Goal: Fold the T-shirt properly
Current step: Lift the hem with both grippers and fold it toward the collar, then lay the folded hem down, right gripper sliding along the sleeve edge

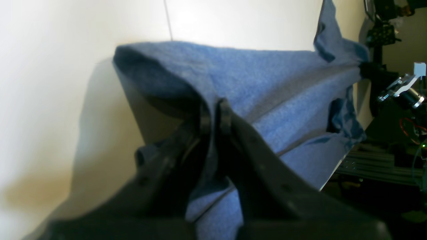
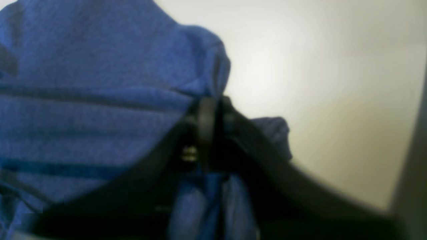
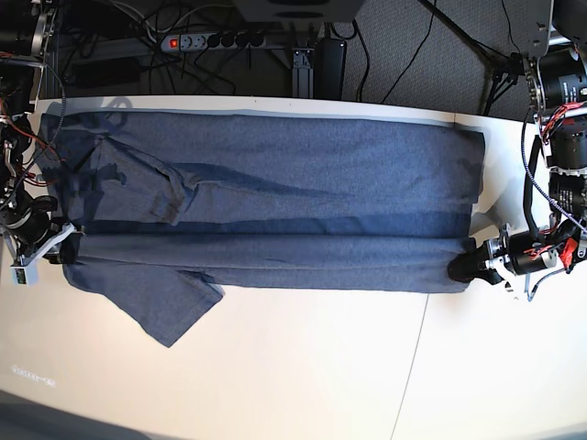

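The slate-blue T-shirt (image 3: 275,183) lies across the white table (image 3: 303,367), doubled over along its length, with one sleeve (image 3: 160,307) sticking out toward the near edge. At the shirt's right end in the base view, my left gripper (image 3: 465,267) is shut on the folded edge. The left wrist view shows its jaws pinching the cloth (image 1: 267,83), which runs taut to the far end. My right gripper (image 3: 71,251) holds the opposite end at the left. In the blurred right wrist view its jaws stand close together on the fabric (image 2: 83,100).
A power strip (image 3: 211,41) and cables sit behind the table's far edge. Arm bases and motors stand at both sides, one at the left (image 3: 23,101) and one at the right (image 3: 559,137). A thin seam (image 3: 413,367) crosses the tabletop near the front.
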{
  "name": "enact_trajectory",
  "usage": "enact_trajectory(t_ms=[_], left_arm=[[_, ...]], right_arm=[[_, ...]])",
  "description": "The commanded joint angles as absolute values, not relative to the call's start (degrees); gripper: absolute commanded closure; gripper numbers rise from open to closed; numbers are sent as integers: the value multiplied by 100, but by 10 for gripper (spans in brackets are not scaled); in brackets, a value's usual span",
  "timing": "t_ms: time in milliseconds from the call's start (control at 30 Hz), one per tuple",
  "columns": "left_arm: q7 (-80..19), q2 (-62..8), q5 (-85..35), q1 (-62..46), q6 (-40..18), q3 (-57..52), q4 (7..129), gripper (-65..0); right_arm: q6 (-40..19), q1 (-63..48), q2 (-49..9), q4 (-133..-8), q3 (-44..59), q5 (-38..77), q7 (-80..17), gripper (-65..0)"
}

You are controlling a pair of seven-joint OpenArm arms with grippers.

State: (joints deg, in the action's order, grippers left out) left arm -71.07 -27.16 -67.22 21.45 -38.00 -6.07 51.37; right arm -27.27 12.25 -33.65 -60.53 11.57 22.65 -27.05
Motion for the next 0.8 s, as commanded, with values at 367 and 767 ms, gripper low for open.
enact_trajectory(t_ms=[367, 767], left_arm=[[-6923, -2827, -6831, 2268, -4000, -635, 5234, 0], [-6941, -2825, -6834, 2255, -4000, -633, 5234, 0]], right_arm=[[-2834, 1664, -3540, -6152, 1203, 2692, -2596, -441], [-2840, 3168, -3129, -5072, 1197, 2462, -2995, -439]])
